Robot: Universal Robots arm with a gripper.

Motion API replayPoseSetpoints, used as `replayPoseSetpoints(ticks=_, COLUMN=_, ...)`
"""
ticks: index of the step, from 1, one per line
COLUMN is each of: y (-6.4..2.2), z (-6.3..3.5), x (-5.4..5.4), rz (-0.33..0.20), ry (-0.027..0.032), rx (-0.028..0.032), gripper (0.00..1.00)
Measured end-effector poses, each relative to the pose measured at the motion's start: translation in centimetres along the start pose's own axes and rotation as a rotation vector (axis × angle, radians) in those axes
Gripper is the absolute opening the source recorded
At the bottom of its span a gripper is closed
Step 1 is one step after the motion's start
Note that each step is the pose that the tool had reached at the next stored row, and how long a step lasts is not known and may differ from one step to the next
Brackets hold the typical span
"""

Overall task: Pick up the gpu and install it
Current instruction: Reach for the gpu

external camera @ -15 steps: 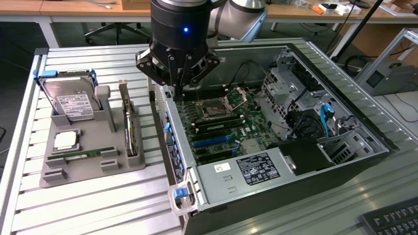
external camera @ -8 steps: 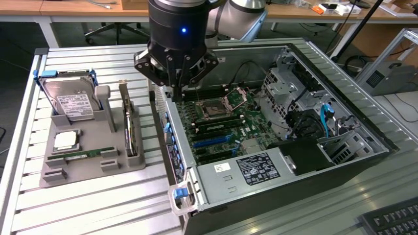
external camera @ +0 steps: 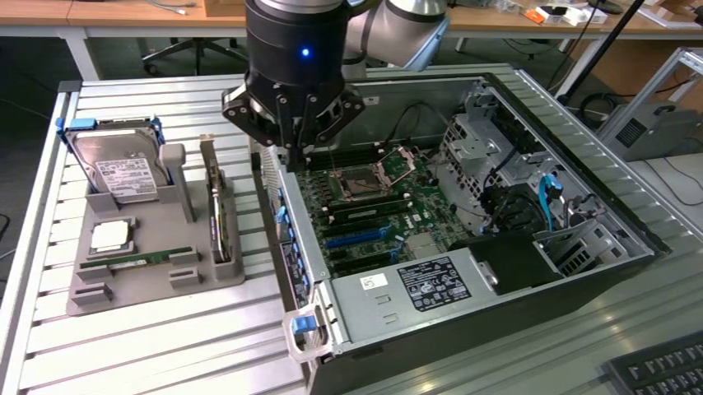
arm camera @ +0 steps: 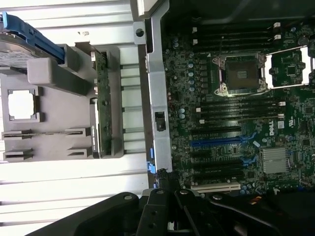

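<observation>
The gpu (external camera: 216,210) stands edge-on in a slot of the grey holder (external camera: 143,284), a thin green board with a metal end. The wrist view shows the gpu (arm camera: 102,105) as a narrow green strip in the grey holder (arm camera: 59,132). My gripper (external camera: 292,155) hangs above the left wall of the open computer case (external camera: 288,239). It is off the gpu towards the exterior view's right and does not touch it. Its fingers are shut with nothing between them. Inside the case lies the motherboard (external camera: 363,218), with blue card slots (arm camera: 221,142).
The holder also carries a silver hard drive (external camera: 123,174) in a blue frame, a square processor chip (external camera: 112,236) and a memory stick (external camera: 137,260). Drive cages and cables (external camera: 516,181) fill the case's right side. A keyboard (external camera: 659,370) lies at the exterior view's lower right.
</observation>
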State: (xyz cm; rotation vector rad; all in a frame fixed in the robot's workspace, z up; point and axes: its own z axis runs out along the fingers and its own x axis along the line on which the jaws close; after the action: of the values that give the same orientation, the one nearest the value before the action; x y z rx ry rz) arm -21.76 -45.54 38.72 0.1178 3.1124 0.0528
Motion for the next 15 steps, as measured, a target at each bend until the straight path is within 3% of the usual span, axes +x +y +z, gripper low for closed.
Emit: replayPoseSetpoints(ticks=15, y=-0.28, z=0.03, x=0.79, rz=0.000, ry=0.0000, rx=0.0001, gripper=0.11)
